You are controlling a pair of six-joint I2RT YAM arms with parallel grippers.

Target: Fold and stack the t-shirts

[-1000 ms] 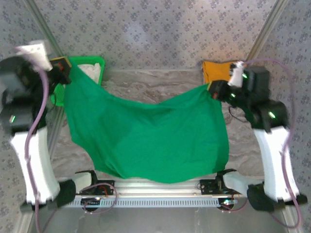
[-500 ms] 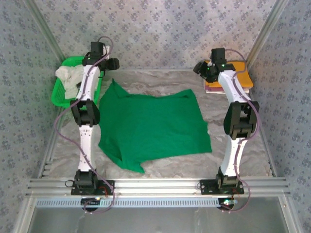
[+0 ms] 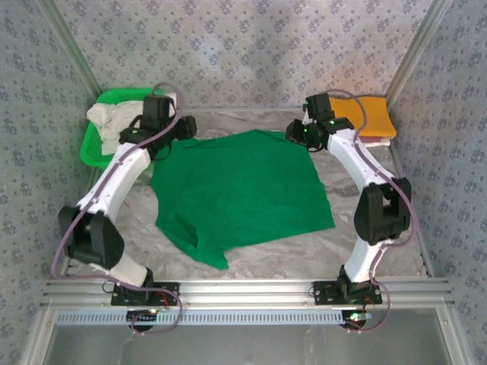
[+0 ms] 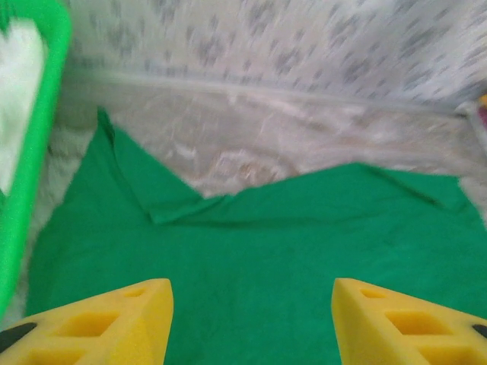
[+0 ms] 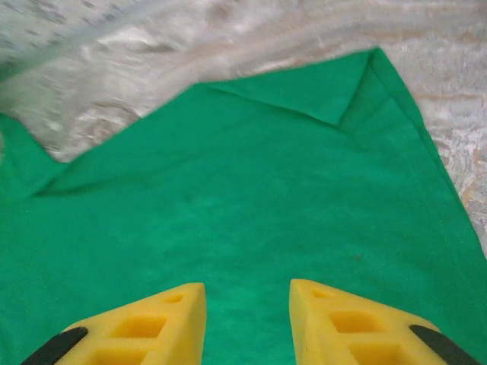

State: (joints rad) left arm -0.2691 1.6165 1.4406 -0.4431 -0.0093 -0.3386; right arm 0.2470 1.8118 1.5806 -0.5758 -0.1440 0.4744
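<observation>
- The left gripper [image 4: 251, 293] is hovering just right of the green basket [image 3: 91, 146], over the far left corner of the green t-shirt [image 3: 240, 190]. Its yellow fingers [image 4: 114, 319] are standing wide apart, gripping nothing.
- The right gripper [image 5: 247, 293] is hovering well to the right of the basket, over the shirt's far right corner. Its jaws are parted by a narrower gap and are also holding nothing.
- The green t-shirt is lying spread flat on the marbled table [image 3: 365, 255], beginning just right of the basket. Its long axis is running roughly sideways away from the basket, with one lobe pointing toward the near edge. Both far corners are lying folded over. Which end is the collar cannot be told.
- Whitish cloth [image 3: 106, 122] is resting in the basket, and an orange-yellow t-shirt [image 3: 367, 114] is lying at the far corner opposite the basket.
</observation>
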